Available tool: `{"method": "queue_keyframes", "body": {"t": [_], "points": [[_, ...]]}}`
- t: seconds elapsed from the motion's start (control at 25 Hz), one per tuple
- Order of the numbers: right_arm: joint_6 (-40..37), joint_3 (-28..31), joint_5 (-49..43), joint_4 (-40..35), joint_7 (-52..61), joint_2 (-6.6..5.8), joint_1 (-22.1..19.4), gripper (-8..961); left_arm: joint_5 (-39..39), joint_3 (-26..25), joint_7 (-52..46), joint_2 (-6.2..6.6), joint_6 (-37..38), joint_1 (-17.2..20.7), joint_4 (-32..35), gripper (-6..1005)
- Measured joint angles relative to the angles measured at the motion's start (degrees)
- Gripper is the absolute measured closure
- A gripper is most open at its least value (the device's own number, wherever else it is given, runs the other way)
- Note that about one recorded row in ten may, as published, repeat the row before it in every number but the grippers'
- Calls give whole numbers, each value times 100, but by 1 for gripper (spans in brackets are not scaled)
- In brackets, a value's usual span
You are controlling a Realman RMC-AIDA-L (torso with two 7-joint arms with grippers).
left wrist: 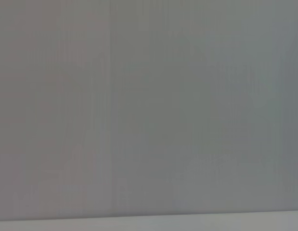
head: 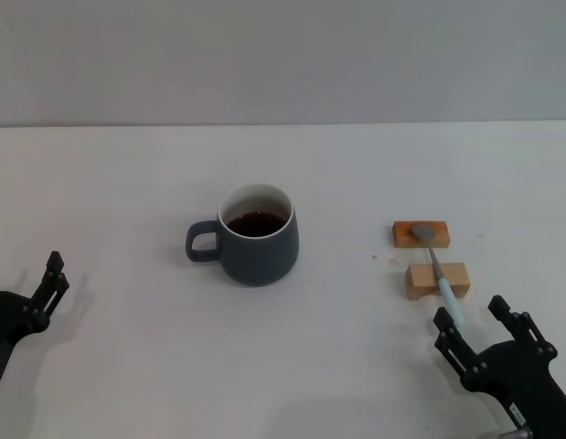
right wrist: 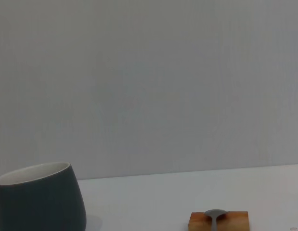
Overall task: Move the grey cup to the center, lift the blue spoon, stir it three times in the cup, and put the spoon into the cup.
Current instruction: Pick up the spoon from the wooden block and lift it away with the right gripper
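Spoon first: we find the blue spoon (head: 438, 271) lying across two small wooden blocks (head: 421, 235) on the right side of the white table (head: 127, 366). Its long axis runs near-to-far in the head view, slightly slanted. The grey metal bowl rests on the farther, darker block; the shaft crosses the nearer, paler block (head: 437, 280); the pale blue handle end overhangs toward the robot and points at the right gripper (head: 475, 331).

Grey cup (head: 256, 236) stands upright near the table's middle, well apart from the spoon and to its left. We see dark brown liquid inside, a white inner wall, and the loop handle pointing toward the robot's left.

Right gripper sits low at the near right edge of the table, fingers spread apart with nothing between them, reaching forward. The spoon's blue tip lies just beside the left fingertip (head: 444, 320); we cannot tell whether they touch.

Left gripper (head: 52, 279) waits at the near left edge, far from the cup, its two finger tips spread wide apart and holding nothing.

Right wrist view adds a side-on look: the grey cup (right wrist: 40, 197) in profile, wider toward the base, and the spoon (right wrist: 214, 215) bowl end-on atop the farther block (right wrist: 219, 221). The handle and the liquid are hidden there. Left wrist view shows only a blank grey wall and a thin strip of table.
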Motion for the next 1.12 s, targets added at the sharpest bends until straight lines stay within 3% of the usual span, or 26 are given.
{"method": "queue_keyframes", "body": {"t": [0.8, 0.92, 1.12], "points": [[-2, -23, -37, -2, 91, -5, 42, 177, 0, 1, 2, 0, -7, -3, 0, 140], [-2, -23, -39, -25, 127, -13, 44, 298, 0, 6, 1, 0, -9, -9, 0, 140], [41, -21, -36, -55, 132, -10, 53, 389, -1, 9, -12, 4, -10, -25, 0, 140]]}}
